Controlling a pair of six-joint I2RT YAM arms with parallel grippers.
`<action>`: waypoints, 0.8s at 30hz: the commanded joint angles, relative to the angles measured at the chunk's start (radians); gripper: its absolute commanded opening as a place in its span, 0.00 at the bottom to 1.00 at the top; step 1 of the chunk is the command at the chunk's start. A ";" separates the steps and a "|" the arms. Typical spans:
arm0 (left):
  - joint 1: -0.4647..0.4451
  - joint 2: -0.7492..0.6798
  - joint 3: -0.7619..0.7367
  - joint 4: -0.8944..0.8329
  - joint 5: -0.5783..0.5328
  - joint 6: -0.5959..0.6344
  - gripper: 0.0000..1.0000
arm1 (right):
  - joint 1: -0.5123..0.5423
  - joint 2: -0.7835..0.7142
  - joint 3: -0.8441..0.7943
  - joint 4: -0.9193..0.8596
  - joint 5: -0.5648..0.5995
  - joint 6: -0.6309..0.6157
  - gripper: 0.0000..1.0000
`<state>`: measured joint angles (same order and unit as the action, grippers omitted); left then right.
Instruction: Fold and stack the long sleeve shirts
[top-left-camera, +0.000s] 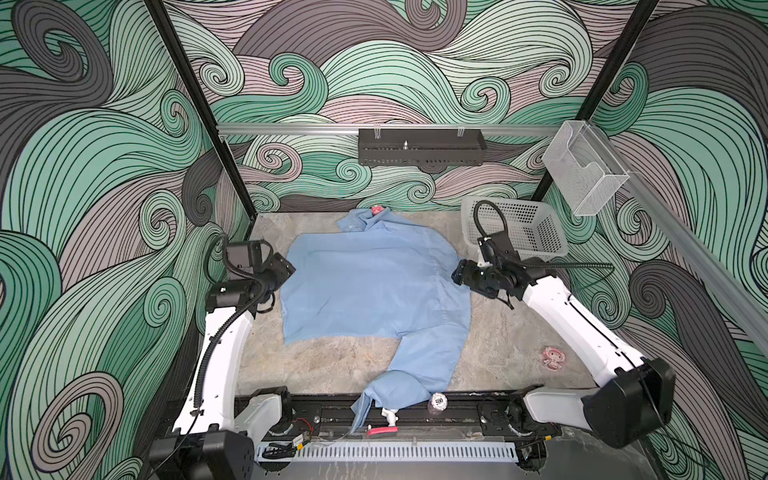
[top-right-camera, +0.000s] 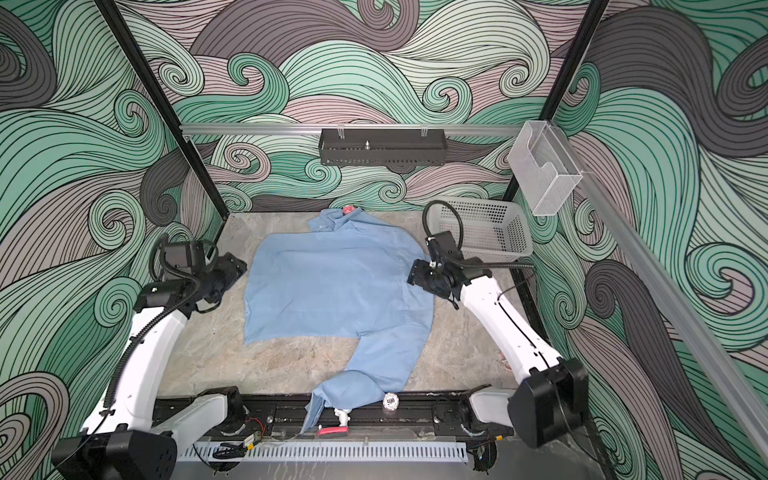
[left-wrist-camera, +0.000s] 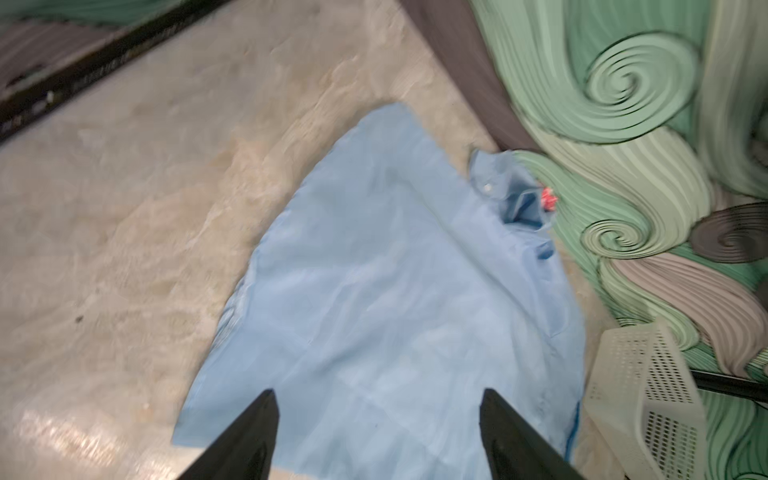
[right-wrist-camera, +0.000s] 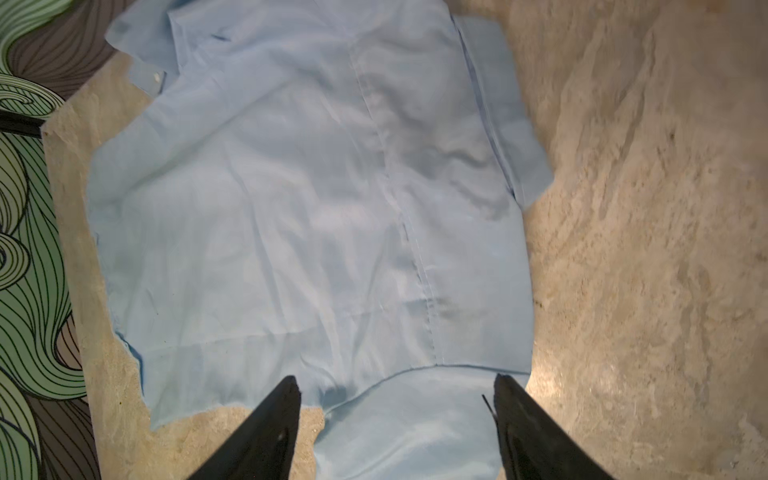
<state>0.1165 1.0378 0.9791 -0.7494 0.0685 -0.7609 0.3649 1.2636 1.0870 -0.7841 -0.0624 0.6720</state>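
One light blue long sleeve shirt lies spread flat on the stone-patterned table in both top views, collar toward the right. One sleeve trails toward the front and hangs over the black rail. My left gripper hovers at the shirt's left edge, open, with cloth and table showing beyond its jaws. My right gripper is at the shirt's right edge, open and empty; in its wrist view it sits over the sleeve seam of the shirt.
A white perforated basket stands at the back right behind the right arm. A poker chip lies on the front rail beside the sleeve. A pink object lies at the right, a small red one by the back sleeve's cuff.
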 joint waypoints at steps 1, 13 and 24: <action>0.008 -0.022 -0.141 -0.061 0.023 -0.091 0.79 | 0.020 -0.105 -0.107 -0.048 -0.020 0.083 0.73; 0.012 -0.020 -0.395 0.002 -0.073 -0.352 0.77 | 0.033 -0.242 -0.281 -0.064 -0.083 0.124 0.71; 0.021 0.075 -0.451 0.118 -0.127 -0.408 0.68 | 0.030 -0.209 -0.292 -0.059 -0.117 0.087 0.72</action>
<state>0.1261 1.0832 0.5255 -0.6754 -0.0231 -1.1439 0.3935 1.0477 0.7998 -0.8375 -0.1658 0.7734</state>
